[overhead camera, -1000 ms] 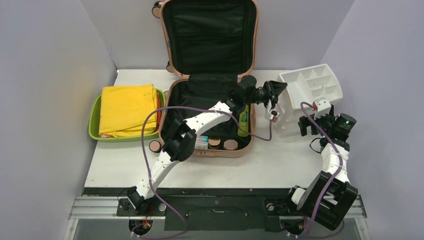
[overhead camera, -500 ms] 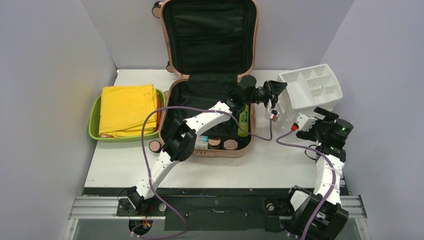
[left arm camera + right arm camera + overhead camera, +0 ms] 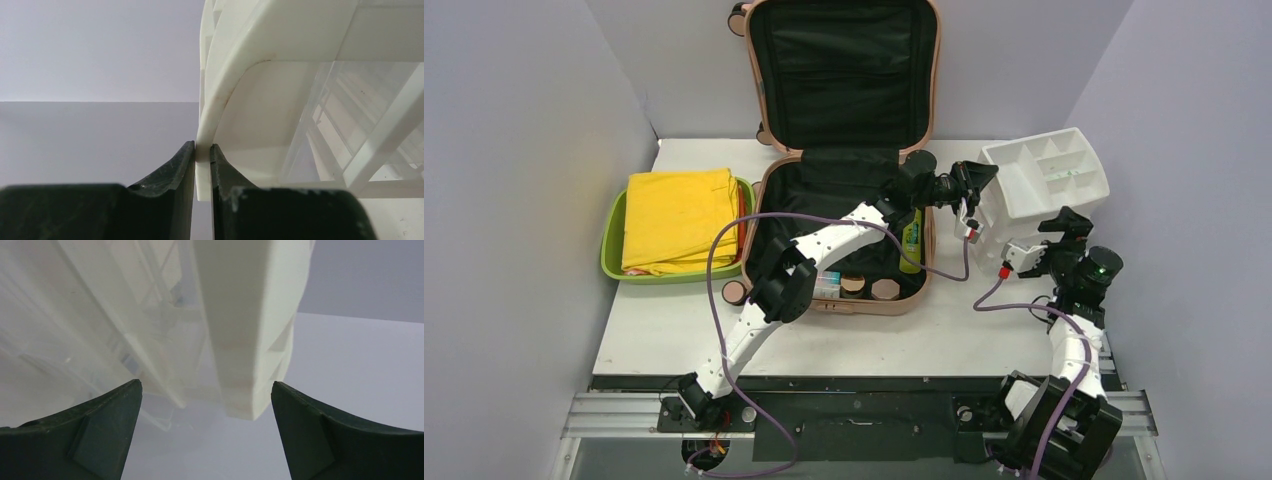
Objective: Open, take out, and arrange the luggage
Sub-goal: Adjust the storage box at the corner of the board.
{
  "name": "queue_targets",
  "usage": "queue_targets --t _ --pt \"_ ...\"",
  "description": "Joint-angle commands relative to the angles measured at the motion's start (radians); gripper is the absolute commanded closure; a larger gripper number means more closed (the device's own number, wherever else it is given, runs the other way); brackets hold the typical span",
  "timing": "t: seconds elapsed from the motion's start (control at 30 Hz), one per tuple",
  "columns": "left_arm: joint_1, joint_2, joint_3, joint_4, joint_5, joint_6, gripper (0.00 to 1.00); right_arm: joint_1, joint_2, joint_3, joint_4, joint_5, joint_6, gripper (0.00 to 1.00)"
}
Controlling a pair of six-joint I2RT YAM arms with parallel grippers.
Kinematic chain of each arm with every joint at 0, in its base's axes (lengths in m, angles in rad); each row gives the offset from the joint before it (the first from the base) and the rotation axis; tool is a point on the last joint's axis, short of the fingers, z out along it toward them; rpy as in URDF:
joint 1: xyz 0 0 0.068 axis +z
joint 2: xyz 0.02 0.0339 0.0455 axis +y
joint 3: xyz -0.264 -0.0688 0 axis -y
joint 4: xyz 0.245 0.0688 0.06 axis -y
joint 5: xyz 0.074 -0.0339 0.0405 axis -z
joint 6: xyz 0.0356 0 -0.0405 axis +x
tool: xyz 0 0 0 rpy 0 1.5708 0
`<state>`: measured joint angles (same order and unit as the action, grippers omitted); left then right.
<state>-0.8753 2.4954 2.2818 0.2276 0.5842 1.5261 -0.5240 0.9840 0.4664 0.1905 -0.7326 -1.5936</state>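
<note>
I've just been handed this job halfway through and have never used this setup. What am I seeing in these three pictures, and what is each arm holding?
The overhead picture looks down from behind two white robot arms bolted at the near edge of the table. The other two pictures come from cameras on the wrists; the dark shapes at the bottom are each arm's own fingers. On the table is the open pink suitcase, with a green bottle and small jars inside. To its left, a green tub holds folded yellow cloth. To its right is a white organizer, tilted. The left gripper is pinched on the organizer's wall. The right gripper is open, with its fingers either side of the organizer's edge, not touching it.
</note>
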Motion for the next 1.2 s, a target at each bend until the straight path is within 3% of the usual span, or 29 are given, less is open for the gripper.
queue_targets --t 0.0,0.73,0.8,1.03,1.17 --pt "-0.001 -0.022 0.002 -0.026 0.027 -0.032 1.0 -0.006 0.013 0.003 0.173 -0.06 -0.02 0.04" --pt "-0.001 -0.028 0.033 -0.1 0.021 -0.109 1.0 0.089 0.222 0.145 0.208 0.02 -0.017 0.08" --pt "-0.001 -0.03 0.034 -0.103 0.019 -0.11 1.0 0.094 0.232 0.148 0.243 0.027 0.018 0.12" --pt "0.004 -0.019 0.051 -0.106 0.004 -0.124 1.0 0.098 0.205 0.139 0.223 0.048 0.032 0.5" --pt "0.011 -0.002 0.082 -0.115 -0.006 -0.133 1.0 0.089 0.177 0.132 0.191 0.048 0.032 0.61"
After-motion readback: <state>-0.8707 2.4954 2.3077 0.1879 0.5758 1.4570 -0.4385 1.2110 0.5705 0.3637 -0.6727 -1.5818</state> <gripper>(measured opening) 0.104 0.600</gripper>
